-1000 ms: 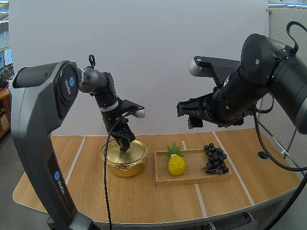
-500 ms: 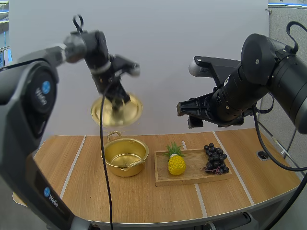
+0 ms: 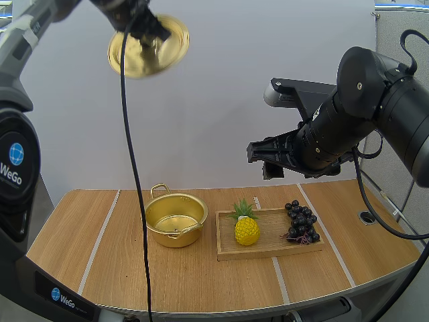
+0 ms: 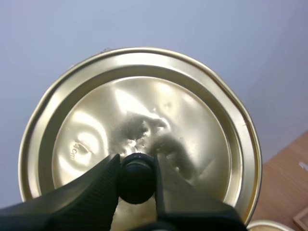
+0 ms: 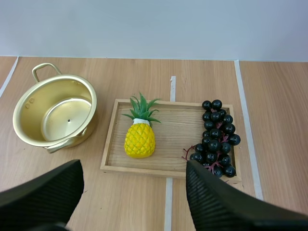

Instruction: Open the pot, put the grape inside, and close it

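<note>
The lid point(image 4: 144, 115) is clamped by its knob in the left gripper point(image 4: 137, 169), high up. The grapes point(image 5: 216, 137) are laid near-to-far at the right end of the tray point(image 5: 109, 142), below and right of the spread-open right gripper point(image 5: 134, 168), which is judged nearer.

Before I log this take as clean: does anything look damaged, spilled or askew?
The lid, held high by the left tool, looks dented around its knob. The pot stands upright; grapes and pineapple sit tidy on the tray.

A pale, plain wall point(image 3: 221, 94) stands behind the light wooden worktop point(image 3: 201, 282) (crossed by thin white lines point(image 3: 106, 225), front edge rounded).
</note>
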Robot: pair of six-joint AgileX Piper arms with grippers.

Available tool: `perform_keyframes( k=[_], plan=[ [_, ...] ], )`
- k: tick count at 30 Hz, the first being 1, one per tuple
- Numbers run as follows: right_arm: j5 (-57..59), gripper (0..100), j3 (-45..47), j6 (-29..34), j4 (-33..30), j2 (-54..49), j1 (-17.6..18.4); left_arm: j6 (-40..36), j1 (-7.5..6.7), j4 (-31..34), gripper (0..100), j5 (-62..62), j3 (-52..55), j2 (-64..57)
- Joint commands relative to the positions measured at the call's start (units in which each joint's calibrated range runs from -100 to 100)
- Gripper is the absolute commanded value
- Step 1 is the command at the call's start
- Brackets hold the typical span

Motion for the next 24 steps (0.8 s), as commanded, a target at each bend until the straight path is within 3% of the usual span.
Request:
perform_keyframes(
  k=[1, 10, 24],
  plan=[
    [0.1, 100, -0.6, 0.0, -1.2, -0.2, 0.0, -2.2, -0.16, 0.5, 0, -1.4, -5.8, -0.6],
    [0.1, 100, -0.6, 6.8, -14.0, 1.3, 0.0, -3.1, -0.16, 0.6, 0, -4.7, -15.9, -0.7],
    [0.1, 100, -0.6, 9.3, -20.2, 8.2, 0.0, -3.1, -0.16, 0.6, 0, -7.0, -16.7, -0.7]
  ],
)
